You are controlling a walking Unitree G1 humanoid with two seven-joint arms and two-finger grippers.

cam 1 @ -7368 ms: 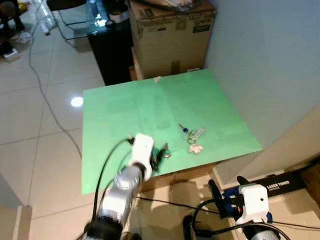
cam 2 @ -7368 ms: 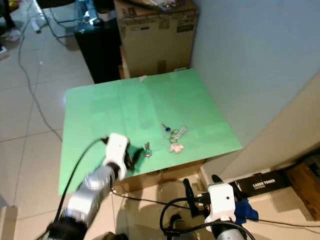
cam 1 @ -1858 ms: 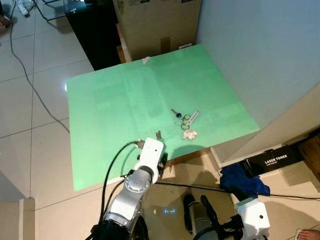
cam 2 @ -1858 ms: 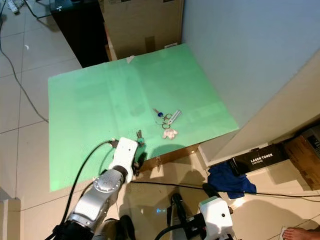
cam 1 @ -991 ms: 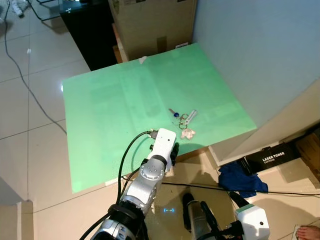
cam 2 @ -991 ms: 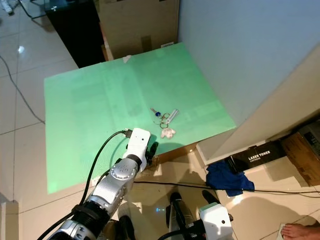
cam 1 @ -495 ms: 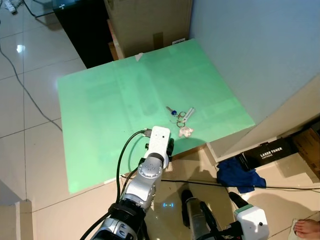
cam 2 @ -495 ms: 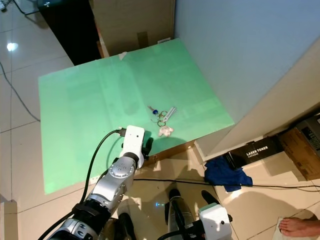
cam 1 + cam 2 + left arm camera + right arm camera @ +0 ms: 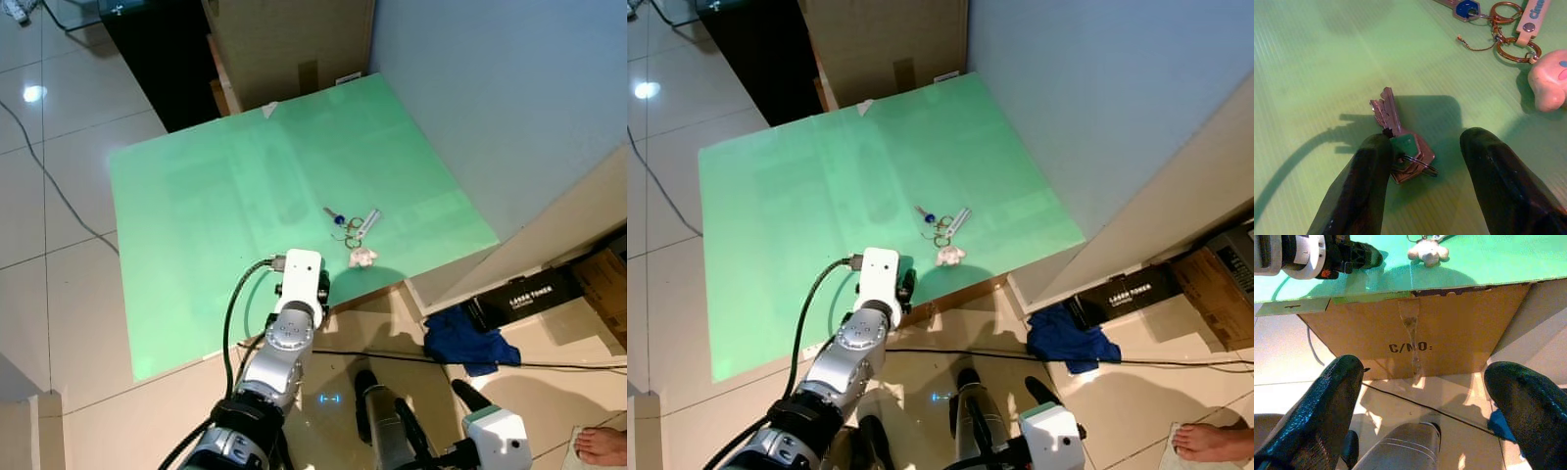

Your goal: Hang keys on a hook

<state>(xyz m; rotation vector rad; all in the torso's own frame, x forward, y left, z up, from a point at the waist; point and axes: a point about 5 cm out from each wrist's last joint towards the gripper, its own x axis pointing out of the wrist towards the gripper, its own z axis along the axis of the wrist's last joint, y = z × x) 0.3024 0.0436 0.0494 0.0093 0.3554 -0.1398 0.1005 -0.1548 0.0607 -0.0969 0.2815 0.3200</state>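
While the left gripper (image 9: 1422, 161) rests low on the green board (image 9: 196, 215) near its front edge, its fingers stand spread, one fingertip (image 9: 1374, 152) touching the green-tagged keys (image 9: 1400, 149) lying flat on the board. Beyond them, further onto the board, lies a second key bunch (image 9: 351, 227) with a pale charm (image 9: 1547, 85). In front of the board's front edge, the right gripper (image 9: 1420, 382) hangs idle, fingers parted.

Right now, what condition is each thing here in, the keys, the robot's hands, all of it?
Green-tagged keys: lying flat on the green board, between the open fingers, not lifted.
Second key bunch: lying flat, untouched, with its pale charm beside it.
Left end effector: open, low over the green-tagged keys.
Right end effector: open, idle, in front of the board's edge.
Green board: lying flat on a cardboard box.
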